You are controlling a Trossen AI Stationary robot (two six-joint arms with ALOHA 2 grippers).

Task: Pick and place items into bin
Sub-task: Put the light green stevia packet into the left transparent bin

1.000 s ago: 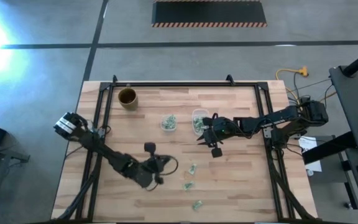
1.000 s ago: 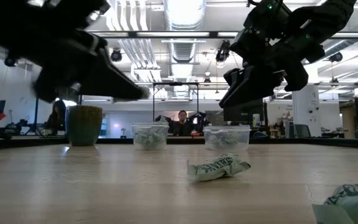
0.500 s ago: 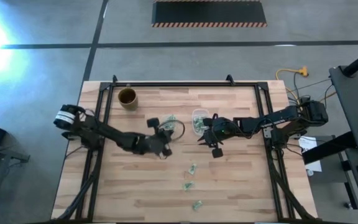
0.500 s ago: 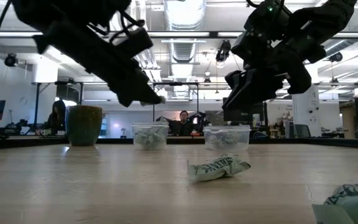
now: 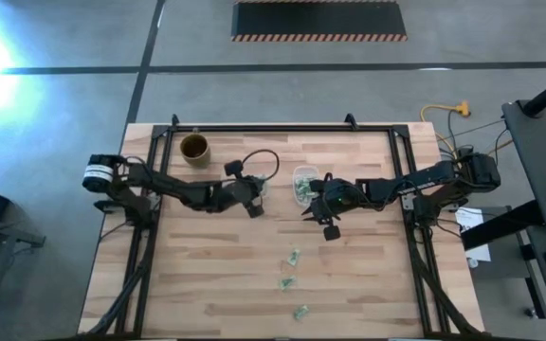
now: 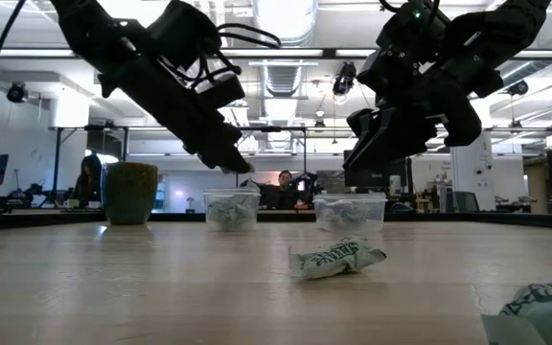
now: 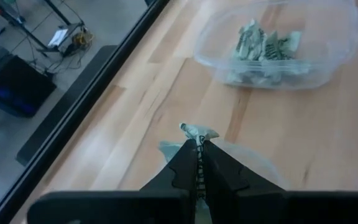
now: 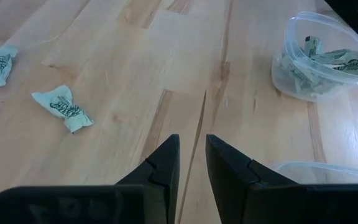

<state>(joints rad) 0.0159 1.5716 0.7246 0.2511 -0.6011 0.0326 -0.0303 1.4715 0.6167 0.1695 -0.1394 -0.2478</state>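
- Green-and-white crumpled wrapper [image 7: 199,132] pinched in closed left gripper [image 7: 197,148], held just above clear plastic tub [image 7: 244,163] near table centre.
- Second clear tub [image 7: 278,46] alongside, filled with wrappers.
- Right gripper [image 8: 192,158] hovering by that tub, fingers slightly parted, empty.
- Three loose wrappers [image 5: 293,257] lying on light wooden table [image 5: 197,284].

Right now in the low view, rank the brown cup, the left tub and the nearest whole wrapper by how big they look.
1. Brown cup, largest.
2. Wrapper; it lies much nearer the camera than the left tub.
3. Left tub, smallest.
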